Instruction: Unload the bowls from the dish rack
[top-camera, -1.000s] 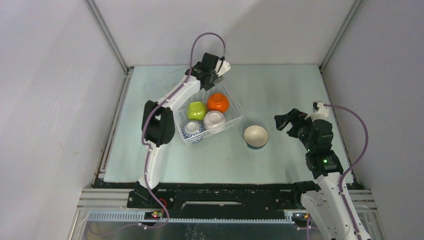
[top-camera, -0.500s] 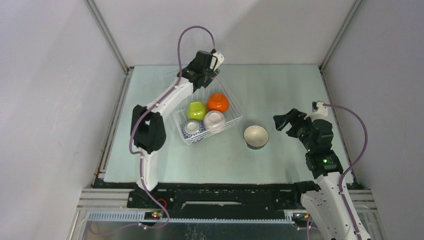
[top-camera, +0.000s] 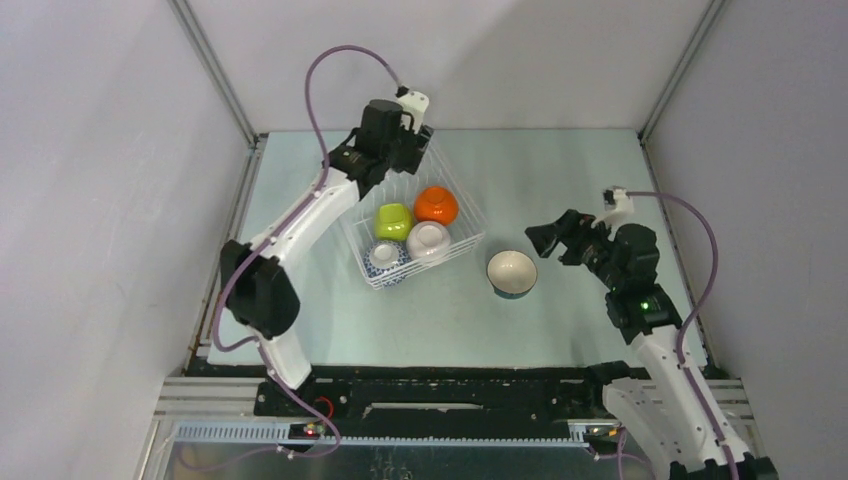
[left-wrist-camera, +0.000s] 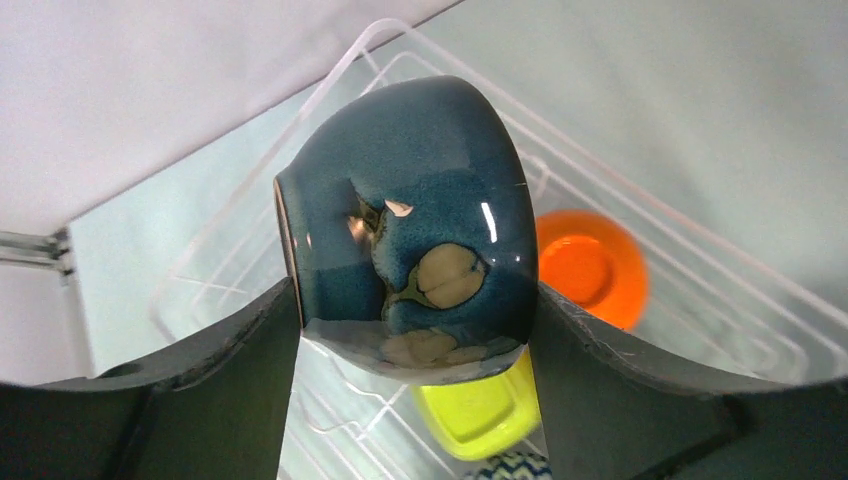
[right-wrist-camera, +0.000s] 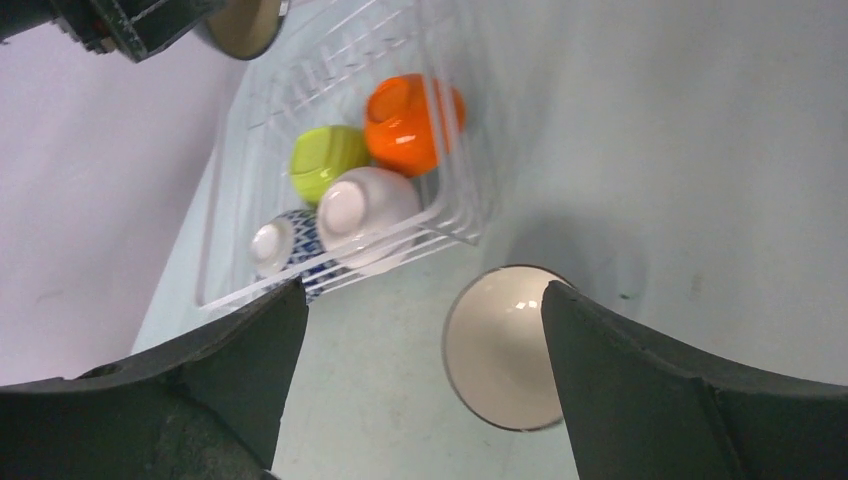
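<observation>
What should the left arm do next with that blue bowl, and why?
Probably swing the left arm sideways off the dish rack toward bare table: its jaws grip the dark blue-green bowl, held above the rack, not yet set down.

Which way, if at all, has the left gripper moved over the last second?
Yes. Seen from above, the left gripper, holding the dark blue-green bowl, has mainly risen, staying over the far corner of the dish rack.

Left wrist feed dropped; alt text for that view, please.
The left gripper clamps a dark blue-green patterned bowl on its side, above the white dish rack. An orange bowl and a lime green bowl sit in the rack below.
</observation>
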